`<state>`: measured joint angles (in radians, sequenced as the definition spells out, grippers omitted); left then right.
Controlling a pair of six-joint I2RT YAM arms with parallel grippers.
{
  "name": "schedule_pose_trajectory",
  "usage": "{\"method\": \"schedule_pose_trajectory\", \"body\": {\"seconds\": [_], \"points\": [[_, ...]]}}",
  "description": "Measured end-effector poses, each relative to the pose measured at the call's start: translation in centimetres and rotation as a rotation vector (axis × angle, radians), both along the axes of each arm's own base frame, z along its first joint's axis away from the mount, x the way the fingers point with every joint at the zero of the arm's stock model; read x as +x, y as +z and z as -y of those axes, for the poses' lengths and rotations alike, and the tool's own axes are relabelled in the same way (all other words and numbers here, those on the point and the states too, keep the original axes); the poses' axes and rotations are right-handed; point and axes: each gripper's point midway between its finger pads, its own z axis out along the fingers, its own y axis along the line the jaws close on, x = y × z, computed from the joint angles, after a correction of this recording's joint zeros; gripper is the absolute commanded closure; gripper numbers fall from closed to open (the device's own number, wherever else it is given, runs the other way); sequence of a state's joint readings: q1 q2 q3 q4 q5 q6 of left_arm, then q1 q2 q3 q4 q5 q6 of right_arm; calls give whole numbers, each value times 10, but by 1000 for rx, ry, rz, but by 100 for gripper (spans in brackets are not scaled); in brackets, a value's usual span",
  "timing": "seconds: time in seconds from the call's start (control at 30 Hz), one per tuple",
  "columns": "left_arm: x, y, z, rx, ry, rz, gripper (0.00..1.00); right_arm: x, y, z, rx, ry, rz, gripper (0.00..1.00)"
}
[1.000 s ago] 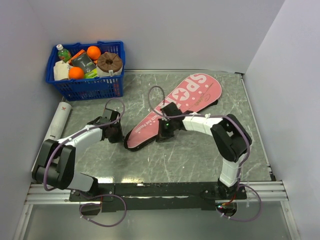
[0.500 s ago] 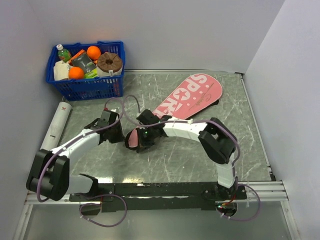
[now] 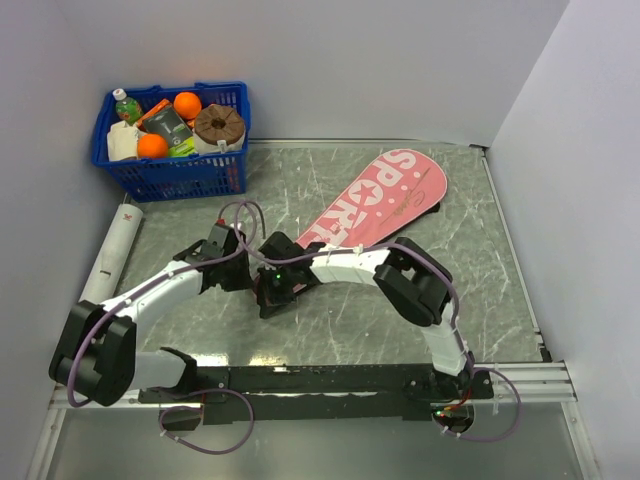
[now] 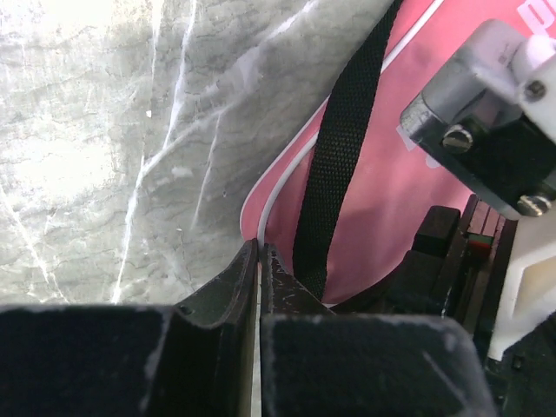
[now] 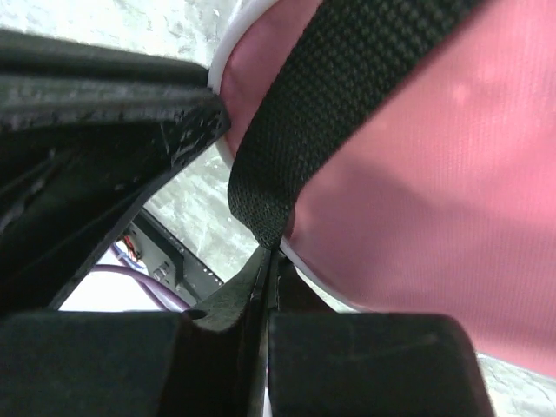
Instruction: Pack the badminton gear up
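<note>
The pink "SPORT" case lies flat and slantwise across the middle of the desk, its wide head toward the far right and its narrow handle end toward the arms. It looks like thin fabric with a white piped rim: light, soft and floppy, likely to sag or fold if lifted from one end only. The firm places to take it are that rim and the black strap of woven webbing, which runs down the narrow end and should not slip.

The left gripper has its jaws pressed together on the white piping at the tip of the narrow end. The right gripper is just beside it, its jaws together where the strap meets the rim; whether they pinch anything I cannot tell.

The long white tube lies well apart along the left edge of the desk, and the blue basket sits in the far left corner.
</note>
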<state>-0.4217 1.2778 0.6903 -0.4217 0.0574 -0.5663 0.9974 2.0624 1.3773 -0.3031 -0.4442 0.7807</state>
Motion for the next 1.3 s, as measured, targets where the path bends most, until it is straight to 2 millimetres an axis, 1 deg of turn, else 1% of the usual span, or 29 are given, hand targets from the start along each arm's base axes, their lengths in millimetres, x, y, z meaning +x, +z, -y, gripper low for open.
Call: {"method": "schedule_pose_trajectory", "body": {"seconds": [0.07,0.1,0.17,0.2,0.27,0.3,0.37,0.43,0.47,0.5,0.57,0.6,0.7,0.77,0.8,0.83,0.9,1.0,1.03,1.07,1.2,1.3], "points": [[-1,-1,0,7,-3,-1,93,0,-1,-1,-6,-3,1,82],[-1,-1,0,8,-5,0,93,0,-1,-1,-5,-4,4,74],[-1,0,1,7,-10,0,93,0,1,-3,-1,-7,12,68],[-2,0,3,0,-18,-1,93,0,3,-4,4,-6,22,63],[-4,1,9,-13,-42,2,93,2,7,-6,7,-13,49,59],[-5,2,11,-20,-48,1,93,2,9,-2,1,-20,61,55],[-5,4,15,-37,-59,7,93,4,15,5,-3,-34,85,53],[-5,6,20,-53,-69,12,93,5,23,12,3,-49,108,46],[-4,7,21,-57,-72,14,92,6,28,15,7,-56,118,44],[-4,7,22,-59,-73,17,92,6,33,22,7,-63,134,38],[-3,8,22,-60,-74,22,90,8,43,32,7,-76,162,36],[-3,8,22,-59,-73,23,89,9,49,39,2,-86,181,31],[-2,10,22,-58,-70,32,85,17,67,59,-8,-118,245,28],[-1,12,21,-57,-67,42,77,23,78,75,-20,-141,289,25],[0,14,21,-58,-64,53,74,26,83,84,-26,-154,311,14],[1,17,20,-57,-62,65,70,30,86,94,-38,-167,338,0],[5,27,19,-65,-56,106,63,38,92,114,-59,-198,387,0],[11,45,20,-86,-53,183,29,51,102,149,-96,-243,466,0],[13,53,20,-92,-55,213,2,57,107,160,-102,-265,492,0],[15,60,19,-97,-58,243,3,64,112,173,-115,-293,517,0],[22,88,18,-112,-55,346,4,90,132,219,-173,-402,625,0],[29,109,16,-114,-46,417,4,99,146,244,-223,-453,699,0]]}}
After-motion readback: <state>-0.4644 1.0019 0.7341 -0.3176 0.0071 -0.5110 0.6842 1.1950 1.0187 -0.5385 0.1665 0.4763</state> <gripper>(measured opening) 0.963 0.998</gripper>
